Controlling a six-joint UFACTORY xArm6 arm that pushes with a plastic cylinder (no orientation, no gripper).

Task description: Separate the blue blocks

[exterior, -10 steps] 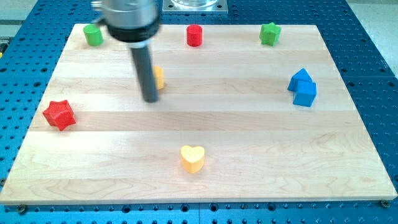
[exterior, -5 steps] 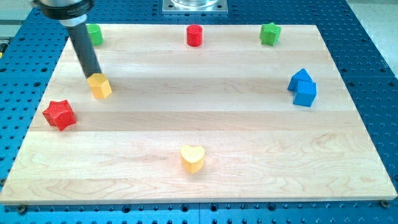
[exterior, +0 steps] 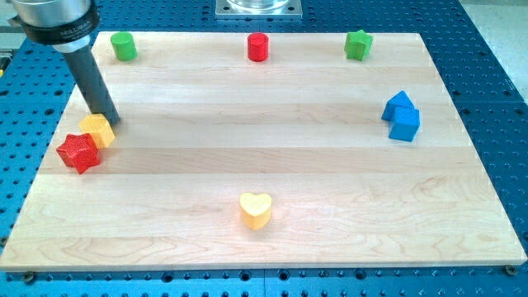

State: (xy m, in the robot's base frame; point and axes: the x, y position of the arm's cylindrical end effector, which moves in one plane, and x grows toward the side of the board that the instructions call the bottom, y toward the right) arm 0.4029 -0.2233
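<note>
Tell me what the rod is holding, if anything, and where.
Nothing is held. My tip only touches the yellow block's upper-right edge, beside the red star.

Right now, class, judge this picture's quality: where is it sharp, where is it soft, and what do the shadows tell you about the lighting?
Camera view: the wooden board and blocks are sharp, the yellow heart block crisp-edged; the rod's wide upper body at the view's top left looks soft, though my tip beside the yellow block stays clear; shadows are short and faint, suggesting even, diffuse light; no glare.
</note>
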